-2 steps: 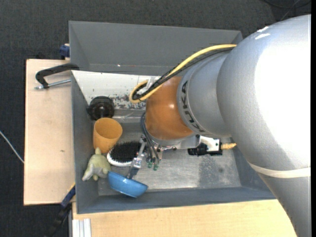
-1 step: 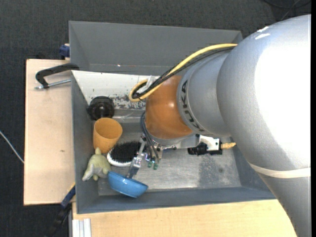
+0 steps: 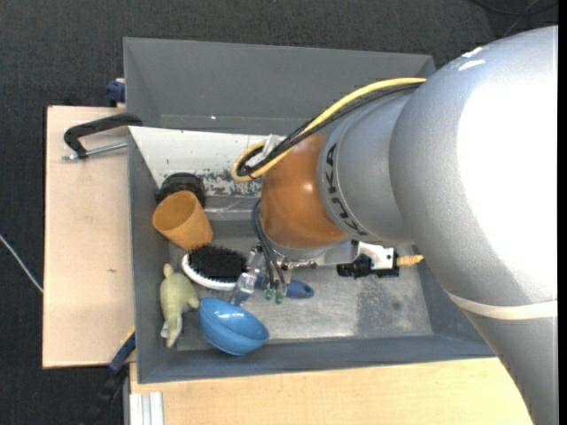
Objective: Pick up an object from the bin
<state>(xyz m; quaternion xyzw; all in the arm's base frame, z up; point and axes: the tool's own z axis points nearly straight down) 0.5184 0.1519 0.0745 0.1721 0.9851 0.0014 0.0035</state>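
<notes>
The grey metal bin (image 3: 266,82) sat on a light wooden table, its floor scuffed. The gripper (image 3: 268,286) was down just right of the hairbrush (image 3: 213,266), an oval white one with black bristles. Whether it was open, closed or holding anything, I couldn't tell. The orange cup (image 3: 182,220) stood above the hairbrush and the blue bowl (image 3: 232,326) below it.

The bin (image 3: 266,82) is plain grey, with dark specks on its floor. The cup (image 3: 183,220) is orange-tan. The round lid (image 3: 182,184) is black. The brush (image 3: 215,266) has black bristles in a white frame. The toy figure (image 3: 175,301) is pale yellow-green. The bowl (image 3: 232,326) is bright blue. The small tool (image 3: 372,262) is black and white with an orange tip. The arm (image 3: 478,193) is silver-grey, its cover (image 3: 297,202) is orange-brown, and its cable (image 3: 354,100) is yellow.
</notes>
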